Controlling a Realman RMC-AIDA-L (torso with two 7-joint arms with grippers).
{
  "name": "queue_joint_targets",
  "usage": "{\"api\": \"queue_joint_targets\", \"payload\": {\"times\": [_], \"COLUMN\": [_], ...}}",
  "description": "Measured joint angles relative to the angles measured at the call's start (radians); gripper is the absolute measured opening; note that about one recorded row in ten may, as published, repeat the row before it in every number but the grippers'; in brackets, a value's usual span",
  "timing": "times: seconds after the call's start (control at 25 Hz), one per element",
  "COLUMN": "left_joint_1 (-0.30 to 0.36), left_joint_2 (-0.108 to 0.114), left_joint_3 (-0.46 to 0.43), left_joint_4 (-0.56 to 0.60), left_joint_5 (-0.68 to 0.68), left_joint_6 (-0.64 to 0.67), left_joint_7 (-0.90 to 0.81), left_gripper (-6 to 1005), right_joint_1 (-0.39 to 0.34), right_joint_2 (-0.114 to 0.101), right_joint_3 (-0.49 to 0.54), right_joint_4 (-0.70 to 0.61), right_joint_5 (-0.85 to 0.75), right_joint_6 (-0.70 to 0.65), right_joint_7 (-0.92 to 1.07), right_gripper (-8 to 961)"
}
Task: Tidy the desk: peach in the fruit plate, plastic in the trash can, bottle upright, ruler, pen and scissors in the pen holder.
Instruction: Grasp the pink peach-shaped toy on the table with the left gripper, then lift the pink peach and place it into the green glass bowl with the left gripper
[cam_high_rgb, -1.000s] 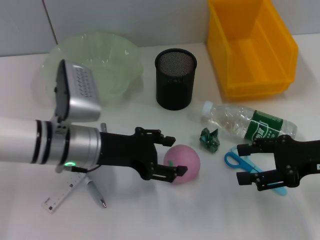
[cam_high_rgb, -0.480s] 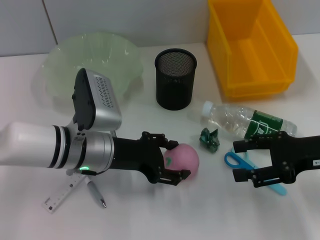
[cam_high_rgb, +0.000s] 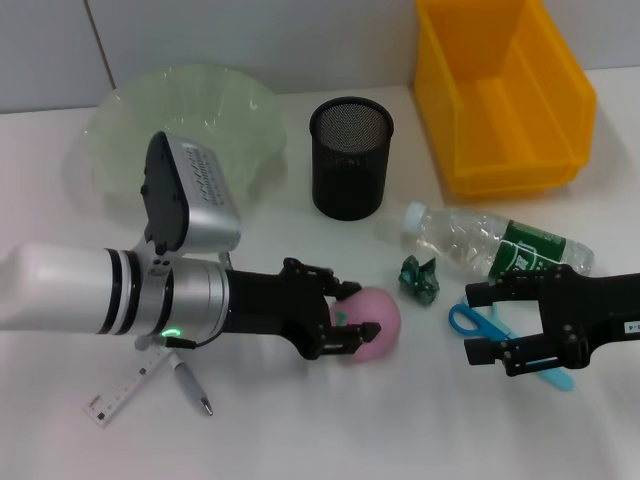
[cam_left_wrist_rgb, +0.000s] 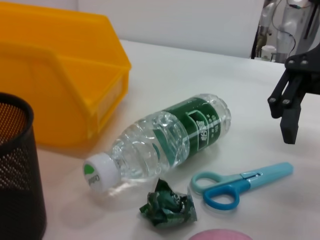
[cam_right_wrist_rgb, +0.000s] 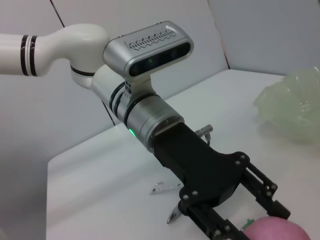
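Desk (cam_high_rgb: 300, 440): white top, all items listed below sit on it.

Left gripper (cam_high_rgb: 355, 312): you have it low over the middle of the desk, fingers set either side of the peach (cam_high_rgb: 368, 322) and still closing on it. The peach rests on the desk surface, near the front-centre.

Right gripper (cam_high_rgb: 492, 326): you have it near the front right edge, fingers spread wide and holding nothing, poised just over the scissors (cam_high_rgb: 505, 338). In the left wrist view its fingertips (cam_left_wrist_rgb: 285, 122) hang above the desk, apart from the blades.

Scissors: blue handles, pale blue blades, lying flat at the front right, closed.

Bottle (cam_high_rgb: 495, 243): on its side toward the right edge, white cap pointing to the pen holder (cam_high_rgb: 350, 158), green label at the far end. The scissors lie just in front of it.

Crumpled green wrapper (cam_high_rgb: 420, 278): between the peach and the bottle, close to the cap.

Pen holder: black mesh cup, upright, back-centre of the desk.

Trash can (cam_high_rgb: 500, 92): yellow bin at the back right corner, open side up.

Fruit plate (cam_high_rgb: 180, 125): pale green scalloped bowl at the back left corner.

Ruler (cam_high_rgb: 125, 388) and pen (cam_high_rgb: 192, 386): lying together near the front left edge, partly under your left arm.
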Motion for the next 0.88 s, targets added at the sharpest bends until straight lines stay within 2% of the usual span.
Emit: {"api": "queue_joint_targets", "payload": {"times": [0.2, 0.36, 0.52, 0.6, 0.64, 0.68, 0.76, 0.8, 0.84, 0.88], "left_joint_1": [0.001, 0.029, 0.099, 0.099, 0.145, 0.161, 0.184, 0.194, 0.194, 0.190], "left_joint_2": [0.000, 0.006, 0.010, 0.010, 0.010, 0.010, 0.009, 0.008, 0.008, 0.006], "left_joint_3": [0.011, -0.034, -0.258, -0.258, -0.430, -0.488, -0.556, -0.591, -0.591, -0.598], "left_joint_4": [0.001, 0.026, 0.091, 0.091, 0.106, 0.095, 0.061, 0.012, 0.012, -0.031], "left_joint_5": [0.000, -0.012, -0.025, -0.025, -0.076, -0.126, -0.222, -0.314, -0.314, -0.380], "left_joint_6": [0.002, 0.021, 0.122, 0.122, 0.185, 0.201, 0.206, 0.180, 0.180, 0.128], "left_joint_7": [-0.003, -0.023, -0.029, -0.029, -0.008, 0.019, 0.084, 0.168, 0.168, 0.246], "left_gripper": [510, 368, 286, 273, 266, 259, 246, 242, 237, 233], "right_joint_1": [0.001, 0.000, -0.002, -0.003, -0.003, -0.004, -0.004, -0.004, -0.004, -0.003], "right_joint_2": [0.000, 0.000, -0.002, -0.003, -0.003, -0.003, -0.003, -0.002, -0.001, -0.001], "right_joint_3": [0.000, 0.001, 0.001, 0.002, 0.004, 0.004, 0.002, 0.001, 0.000, 0.000], "right_joint_4": [0.000, 0.000, 0.000, 0.000, 0.000, 0.000, 0.000, 0.000, 0.000, 0.000], "right_joint_5": [0.000, 0.000, 0.000, 0.000, 0.000, 0.000, 0.000, 0.000, 0.000, 0.000], "right_joint_6": [0.000, 0.000, 0.001, 0.001, 0.001, 0.002, 0.004, 0.007, 0.010, 0.012], "right_joint_7": [-0.001, -0.002, -0.002, -0.002, -0.002, -0.002, -0.002, -0.002, -0.003, -0.003], "right_gripper": [819, 819, 818, 818, 818, 818, 818, 818, 818, 818]}}
